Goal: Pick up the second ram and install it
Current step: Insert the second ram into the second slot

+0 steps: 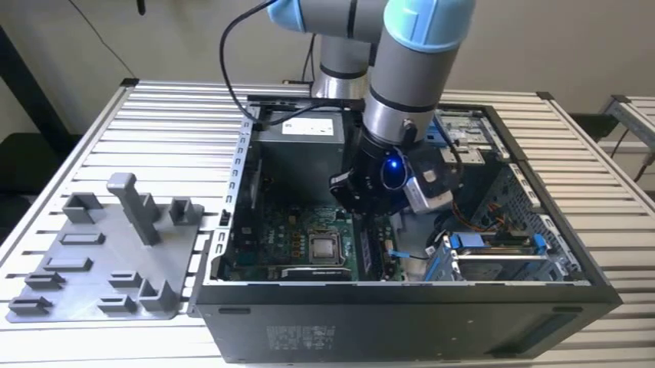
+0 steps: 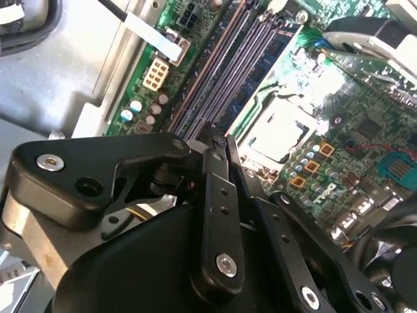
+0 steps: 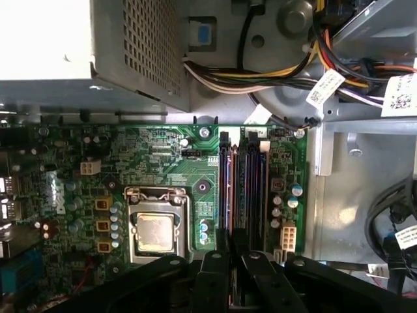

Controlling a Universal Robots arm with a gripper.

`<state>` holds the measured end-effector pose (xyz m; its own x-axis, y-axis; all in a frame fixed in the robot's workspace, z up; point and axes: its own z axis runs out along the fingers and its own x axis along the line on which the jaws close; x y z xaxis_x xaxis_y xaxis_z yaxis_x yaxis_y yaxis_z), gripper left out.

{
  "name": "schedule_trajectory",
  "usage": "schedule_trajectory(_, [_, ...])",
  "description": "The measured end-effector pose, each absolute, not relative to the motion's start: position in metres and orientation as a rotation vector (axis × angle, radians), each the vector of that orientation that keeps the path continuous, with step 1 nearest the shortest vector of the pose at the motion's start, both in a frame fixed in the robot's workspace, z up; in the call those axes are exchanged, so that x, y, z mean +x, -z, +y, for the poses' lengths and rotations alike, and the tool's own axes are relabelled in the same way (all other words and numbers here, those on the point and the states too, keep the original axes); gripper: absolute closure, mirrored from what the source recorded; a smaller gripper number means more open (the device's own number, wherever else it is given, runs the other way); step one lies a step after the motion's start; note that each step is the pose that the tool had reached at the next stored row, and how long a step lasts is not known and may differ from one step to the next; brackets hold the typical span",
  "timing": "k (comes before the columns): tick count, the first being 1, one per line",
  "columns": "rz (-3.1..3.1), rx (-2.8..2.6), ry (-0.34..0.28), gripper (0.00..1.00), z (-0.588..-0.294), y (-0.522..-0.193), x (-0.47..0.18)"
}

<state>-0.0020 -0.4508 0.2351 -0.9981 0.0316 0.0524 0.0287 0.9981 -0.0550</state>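
Note:
My gripper reaches down inside the open computer case, over the memory slots beside the processor socket. In both wrist views its black fingers stand almost together, tips around the middle of the slots. The second ram is a long thin stick seen edge-on. It runs along a slot straight out from the fingertips, which close on its middle. Another blue-green stick sits in the slot nearest the socket.
The grey plastic fixture tray with upright posts lies at the exterior view's left, outside the case. A power supply, cable bundles and a drive cage crowd the case around the board.

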Motion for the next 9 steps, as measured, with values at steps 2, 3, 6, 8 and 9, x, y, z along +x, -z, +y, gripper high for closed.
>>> schedule_trajectory(2, [-3.087, -0.047, -0.083, 0.86, -0.4513, -0.2337, -0.0017])
schedule_trajectory(3, [-3.087, -0.047, -0.083, 0.86, -0.4513, -0.2332, -0.0013])
schedule_trajectory(6, [-3.087, -0.047, -0.084, 0.86, -0.4514, -0.2315, -0.0005])
schedule_trajectory(8, [-3.087, -0.047, -0.084, 0.86, -0.4514, -0.2305, -0.0002])
schedule_trajectory(9, [-3.087, -0.047, -0.084, 0.86, -0.4515, -0.2304, 0.0001])
